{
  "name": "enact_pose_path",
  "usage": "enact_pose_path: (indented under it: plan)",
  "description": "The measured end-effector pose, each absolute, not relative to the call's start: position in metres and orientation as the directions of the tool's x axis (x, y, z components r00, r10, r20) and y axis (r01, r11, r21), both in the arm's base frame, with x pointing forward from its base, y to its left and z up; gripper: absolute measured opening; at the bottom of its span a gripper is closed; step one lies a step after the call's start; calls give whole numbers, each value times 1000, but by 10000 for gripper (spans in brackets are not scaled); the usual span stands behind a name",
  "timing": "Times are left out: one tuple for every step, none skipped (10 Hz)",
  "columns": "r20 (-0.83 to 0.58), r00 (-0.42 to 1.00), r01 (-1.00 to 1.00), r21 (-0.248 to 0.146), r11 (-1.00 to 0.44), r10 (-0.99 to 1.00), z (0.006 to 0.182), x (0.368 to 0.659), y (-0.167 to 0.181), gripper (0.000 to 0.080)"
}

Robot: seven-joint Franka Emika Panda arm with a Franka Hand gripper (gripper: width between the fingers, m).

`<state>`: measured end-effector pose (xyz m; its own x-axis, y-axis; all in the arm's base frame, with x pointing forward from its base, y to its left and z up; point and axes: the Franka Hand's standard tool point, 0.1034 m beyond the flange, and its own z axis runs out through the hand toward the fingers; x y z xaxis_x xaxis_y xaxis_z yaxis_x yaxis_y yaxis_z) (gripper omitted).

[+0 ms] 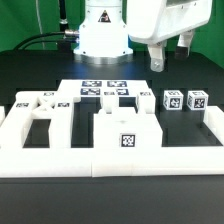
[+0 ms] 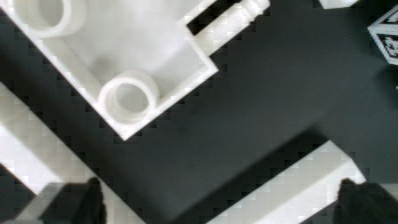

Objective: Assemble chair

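The chair's loose white parts lie on the black table. A large blocky part (image 1: 35, 115) is at the exterior view's left, a tagged block (image 1: 126, 128) sits in the middle, and two small tagged cubes (image 1: 172, 100) (image 1: 196, 99) stand at the right. My gripper (image 1: 172, 52) hangs open and empty above the table, in front of the cubes. In the wrist view a white panel with round holes (image 2: 125, 60) lies below, and a tagged cube (image 2: 384, 40) shows at the edge. My gripper (image 2: 217, 210) holds nothing, and its dark fingertips (image 2: 71, 205) stand far apart.
The marker board (image 1: 104, 90) lies flat in the middle, in front of the robot's white base (image 1: 103, 30). A long low white border wall (image 1: 110, 160) runs along the front; a white strip of it (image 2: 231, 185) crosses the wrist view.
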<state>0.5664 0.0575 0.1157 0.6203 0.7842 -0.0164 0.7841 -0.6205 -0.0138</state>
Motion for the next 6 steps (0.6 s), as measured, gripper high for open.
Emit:
enact_pose_path:
  plan:
    - [-17,620,784,-14,-621,784,116,566,57,649]
    - [-17,620,784,-14,-621,784,116,566,57,649]
    - [-17,620,784,-14,-621,784,116,566,57,649]
    - [-17,620,784,-14,-621,784,115,566,57,649]
    - [-18,621,783,-15,-621,784,114,566,57,649]
    - [-19,594,804,-16,-594,805,105,567,47,649]
